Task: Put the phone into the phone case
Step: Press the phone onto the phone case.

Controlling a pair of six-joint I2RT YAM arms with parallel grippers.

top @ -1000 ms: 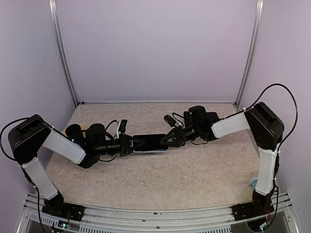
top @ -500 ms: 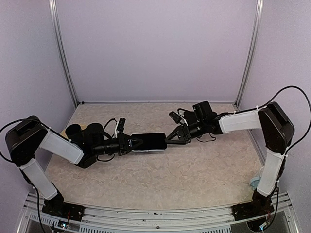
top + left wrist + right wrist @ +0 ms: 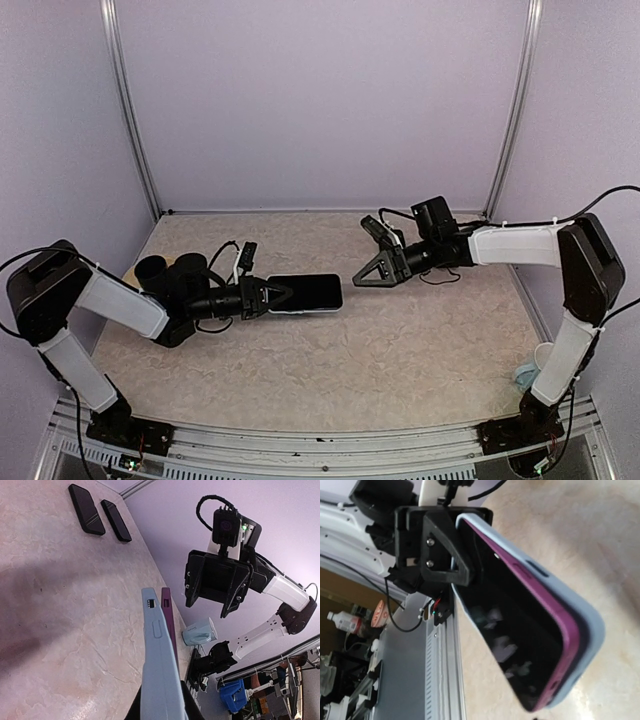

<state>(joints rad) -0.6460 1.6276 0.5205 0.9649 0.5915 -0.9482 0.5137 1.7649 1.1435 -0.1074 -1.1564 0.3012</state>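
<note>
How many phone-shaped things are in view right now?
3. The phone, only partly in its pale case, is clamped in the left fingers. Two black slabs lie side by side on the table near the wall: first slab, second slab. Others may be hidden.

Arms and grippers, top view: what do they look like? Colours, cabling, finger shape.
Both match: left arm and right arm have white link covers between bulky black joint housings, with thin black cables looping outside. The left gripper and right gripper are black with triangular cut-out fingers. No markings are readable.
</note>
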